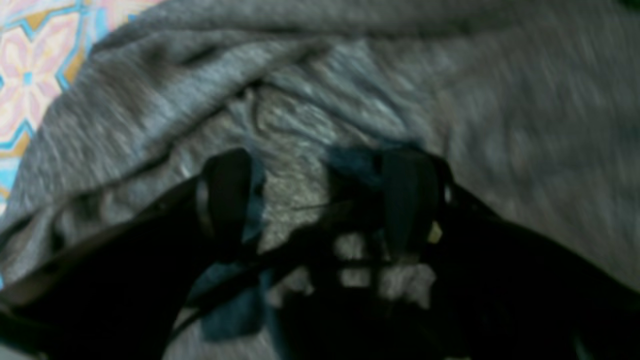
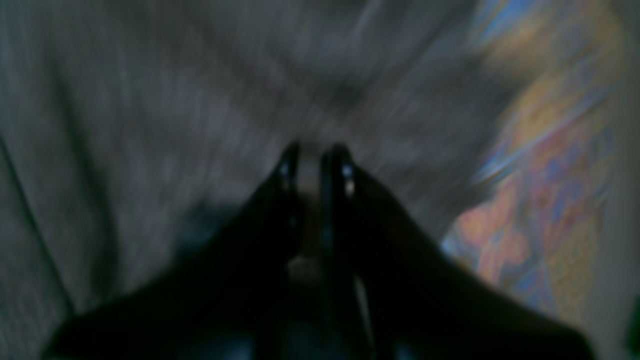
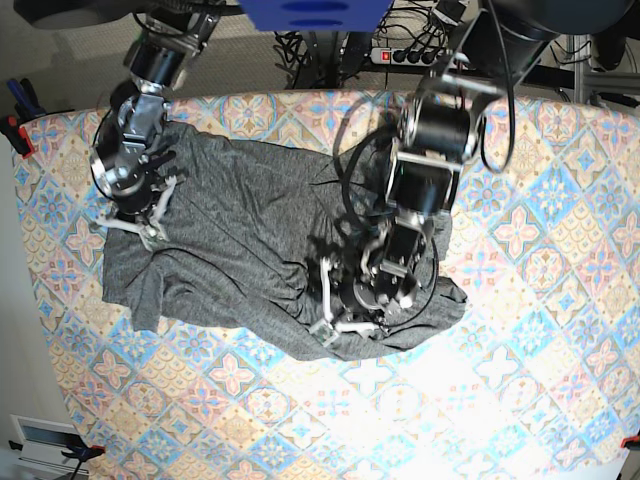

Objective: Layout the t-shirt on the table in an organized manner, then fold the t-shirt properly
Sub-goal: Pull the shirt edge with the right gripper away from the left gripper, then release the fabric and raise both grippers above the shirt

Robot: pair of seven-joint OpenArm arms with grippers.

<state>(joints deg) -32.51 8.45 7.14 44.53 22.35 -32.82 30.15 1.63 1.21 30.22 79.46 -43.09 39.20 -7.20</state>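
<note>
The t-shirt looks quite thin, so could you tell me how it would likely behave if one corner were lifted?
The t-shirt would probably drape limply, since it already lies in soft folds on the table. It likely bunches rather than slides flat, judging by the ridges in the left wrist view.

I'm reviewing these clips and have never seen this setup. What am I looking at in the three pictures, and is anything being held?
Two robot arms work over a table covered in a patterned cloth. The base picture looks down from overhead; the other two come from cameras on each wrist. A dark-grey t-shirt lies rumpled on the table. The left end effector stands open just above the fabric, gripping nothing. The right end effector is shut, apparently empty above the shirt, though that picture is blurred.
</note>
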